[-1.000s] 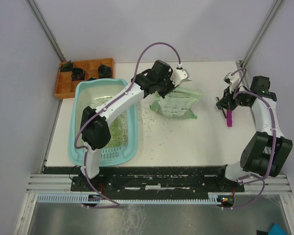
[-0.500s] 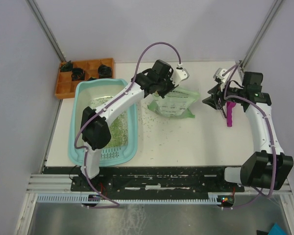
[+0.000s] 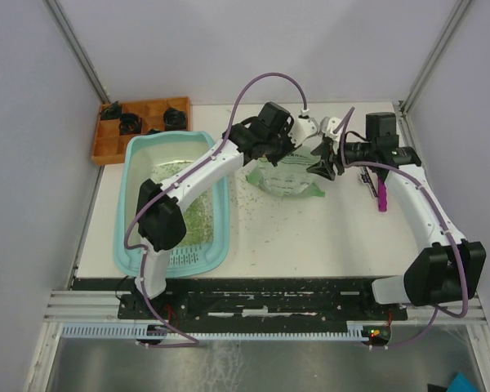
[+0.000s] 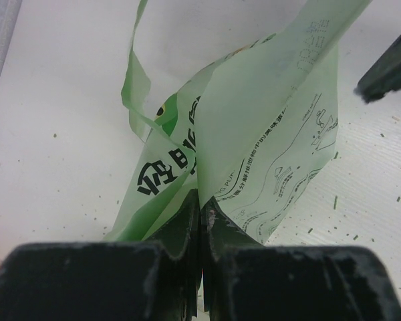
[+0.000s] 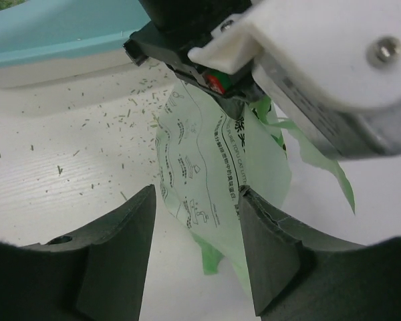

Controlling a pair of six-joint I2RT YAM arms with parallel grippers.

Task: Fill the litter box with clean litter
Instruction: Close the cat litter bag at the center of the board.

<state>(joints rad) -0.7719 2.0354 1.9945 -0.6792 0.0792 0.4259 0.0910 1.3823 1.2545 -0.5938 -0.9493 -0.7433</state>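
The light teal litter box (image 3: 132, 214) stands at the left, with pale green litter (image 3: 194, 211) spread over part of its floor. My left gripper (image 3: 271, 145) is shut on the top of the green printed bag (image 3: 292, 178), which hangs lifted from the table; its jaws (image 4: 201, 204) pinch a fold of the bag (image 4: 267, 127). My right gripper (image 3: 321, 160) stands open at the bag's right side. In the right wrist view its gripper (image 5: 197, 197) frames the lower part of the bag (image 5: 207, 167); whether they touch I cannot tell.
A magenta scoop (image 3: 382, 197) lies on the table at the right. Loose litter grains (image 3: 261, 214) are scattered between box and bag, also seen as grains (image 5: 113, 114) in the right wrist view. An orange compartmented tray (image 3: 108, 145) stands at the back left.
My right gripper opened, left the magenta scoop lying on the table, and swung left up to the bag. The left arm still holds the bag in the same place.
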